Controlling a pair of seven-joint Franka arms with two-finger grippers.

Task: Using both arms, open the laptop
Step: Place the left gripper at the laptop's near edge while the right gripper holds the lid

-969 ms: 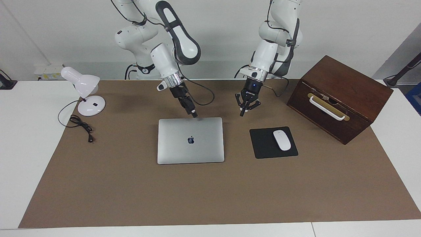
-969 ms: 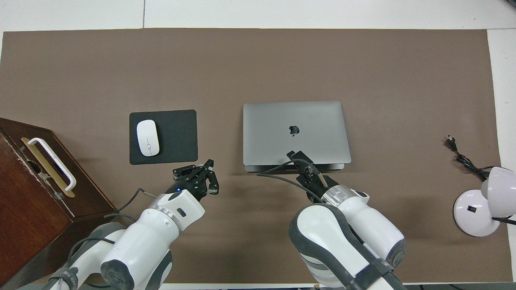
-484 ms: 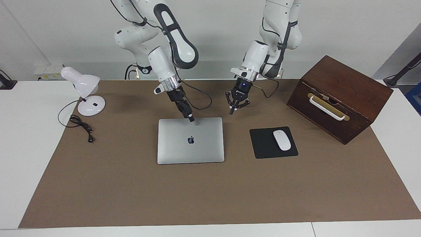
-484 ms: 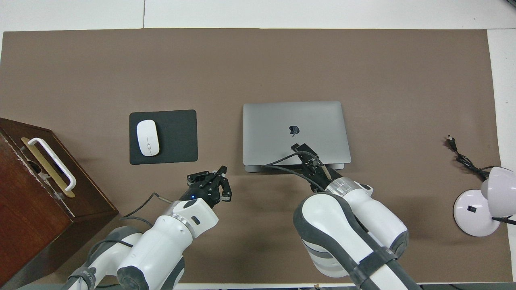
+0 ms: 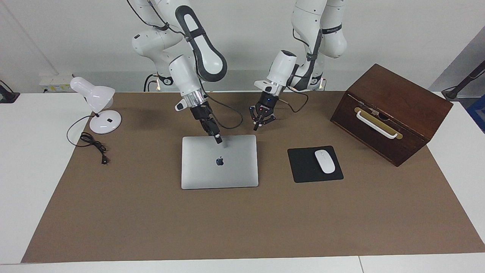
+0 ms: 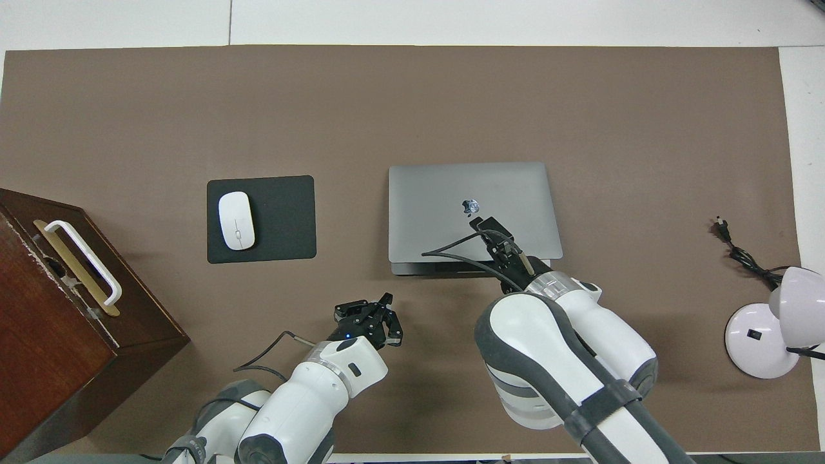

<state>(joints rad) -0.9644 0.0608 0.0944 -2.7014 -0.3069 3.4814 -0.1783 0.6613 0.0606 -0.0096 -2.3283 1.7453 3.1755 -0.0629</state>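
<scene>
The silver-grey laptop lies closed on the brown mat, apple logo up; it also shows in the overhead view. My right gripper points down, fingers apart, with its tip at the lid between the logo and the edge nearest the robots; it also shows in the overhead view. My left gripper hangs open and empty above the mat, just off the laptop's robot-side corner toward the left arm's end; in the overhead view it is apart from the laptop.
A black mouse pad with a white mouse lies beside the laptop toward the left arm's end. A brown wooden box stands past it. A white desk lamp and its cable sit at the right arm's end.
My right gripper has moved from the laptop's robot-side edge onto the lid toward the logo. My left gripper has swung from near the mouse pad toward the laptop's corner. The laptop has not moved.
</scene>
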